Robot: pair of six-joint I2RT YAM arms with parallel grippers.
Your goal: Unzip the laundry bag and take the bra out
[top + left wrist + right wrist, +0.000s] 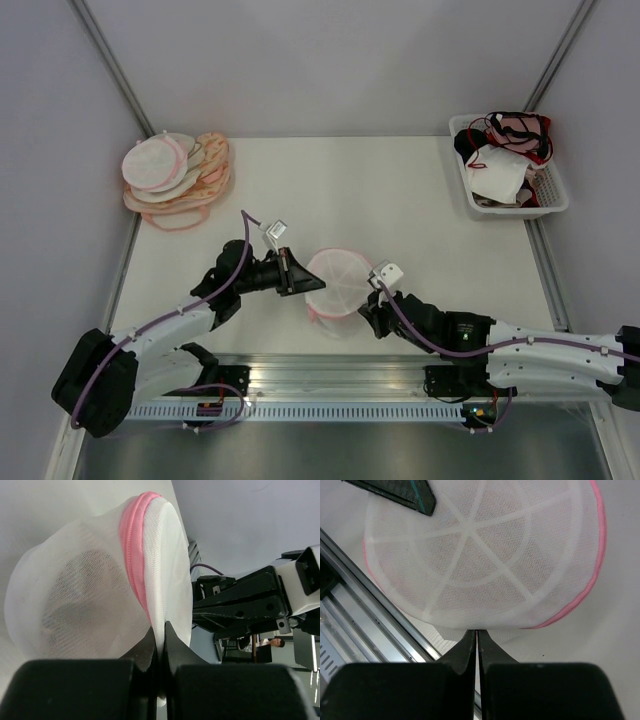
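White mesh with a pink zip, the laundry bag [338, 280] is tipped up near the front of the table [400, 200], between both arms. The left gripper [159, 632] squeezes one rim tight and the right gripper [476, 634] is pinched shut on the other. One should hold firm while the other pulls gently along the zip.

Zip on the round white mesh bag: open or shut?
Shut where visible: the pink zip runs unbroken, no gap, along the round white mesh laundry bag.
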